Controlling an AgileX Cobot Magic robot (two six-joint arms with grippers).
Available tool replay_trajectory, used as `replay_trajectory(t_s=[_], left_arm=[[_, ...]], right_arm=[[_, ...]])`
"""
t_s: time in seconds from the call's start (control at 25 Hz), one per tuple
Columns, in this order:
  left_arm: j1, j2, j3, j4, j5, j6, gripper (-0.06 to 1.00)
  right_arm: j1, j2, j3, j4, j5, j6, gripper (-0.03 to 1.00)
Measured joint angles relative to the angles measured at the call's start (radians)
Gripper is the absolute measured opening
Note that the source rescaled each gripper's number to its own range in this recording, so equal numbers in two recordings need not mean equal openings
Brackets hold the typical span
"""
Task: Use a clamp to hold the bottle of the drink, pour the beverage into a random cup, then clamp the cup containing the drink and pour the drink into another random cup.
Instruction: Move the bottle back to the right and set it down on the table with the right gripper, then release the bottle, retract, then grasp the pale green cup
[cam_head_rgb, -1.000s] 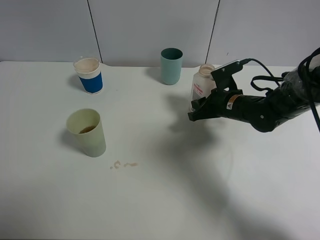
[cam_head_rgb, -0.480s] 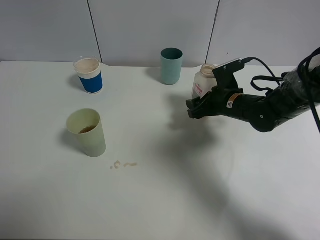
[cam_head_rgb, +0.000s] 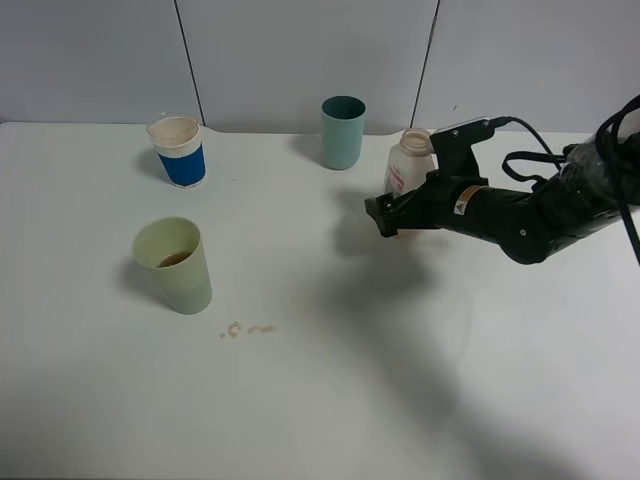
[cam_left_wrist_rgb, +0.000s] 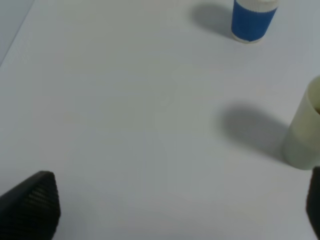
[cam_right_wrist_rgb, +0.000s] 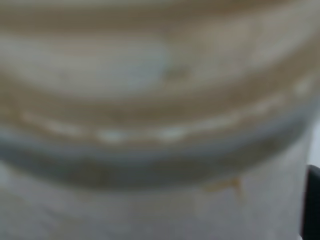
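The bottle (cam_head_rgb: 410, 165) stands upright on the table at the back right, and its blurred body fills the right wrist view (cam_right_wrist_rgb: 160, 125). My right gripper (cam_head_rgb: 392, 212) is open around its lower part, one dark finger (cam_right_wrist_rgb: 313, 200) at the picture's edge. The pale yellow-green cup (cam_head_rgb: 175, 265) stands at the front left with a little brown beverage (cam_head_rgb: 176, 259) in it. The blue-and-white cup (cam_head_rgb: 180, 150) is behind it. My left gripper (cam_left_wrist_rgb: 175, 205) is open and empty above the table, near the yellow-green cup (cam_left_wrist_rgb: 305, 135) and facing the blue cup (cam_left_wrist_rgb: 252, 20).
A teal cup (cam_head_rgb: 342, 132) stands at the back, just left of the bottle. Small brown drops (cam_head_rgb: 245, 329) lie on the white table (cam_head_rgb: 330, 400) to the right of the yellow-green cup. A grey wall runs behind the table.
The bottle stayed upright on the table. The right gripper's fingers spread apart around it and shifted slightly left.
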Motion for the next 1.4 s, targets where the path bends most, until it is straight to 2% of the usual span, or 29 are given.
replay_trajectory(t_s=[0.4,0.68,1.2,1.4], left_arm=[[0.0,0.0,0.0,0.0,0.0,0.0,1.0],[0.0,0.0,0.0,0.0,0.0,0.0,1.0],[0.0,0.0,0.0,0.0,0.0,0.0,1.0],[0.0,0.0,0.0,0.0,0.0,0.0,1.0]], right_arm=[[0.0,-0.124,0.001,0.0,0.116,0.014,1.0],[0.0,-0.272,0.003,0.0,0.278,0.014,1.0],[0.0,-0.635,0.003,0.0,0.508,0.013,1.0],[0.0,-0.745,0.003,0.0,0.529,0.0,1.0]])
